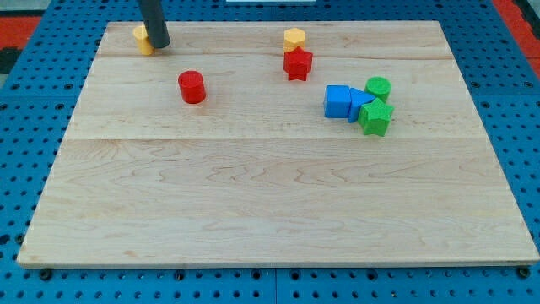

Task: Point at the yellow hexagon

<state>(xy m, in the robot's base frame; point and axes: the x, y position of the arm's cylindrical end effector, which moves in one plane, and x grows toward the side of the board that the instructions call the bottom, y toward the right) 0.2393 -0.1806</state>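
My tip is the lower end of a straight dark rod that comes down from the view's top edge; there are no fingers on this arm, so nothing is spread, pressed together or pinching. The tip rests on the worktop near its top-left corner, touching or just beside a yellow block that sits on the tip's left and is partly hidden by the rod, so its shape cannot be made out.

Below and to the right of the tip, apart from it, stands a red cylinder. The yellow hexagon lies well apart from the tip, toward the view's right along the top part of the worktop, roughly level with the tip. Just below the hexagon, touching or nearly touching it, is a red star.

Farther right is a tight cluster: a blue cube, a second blue block pressed against its right side, a green cylinder above them and a green block at the lower right, all touching or very close
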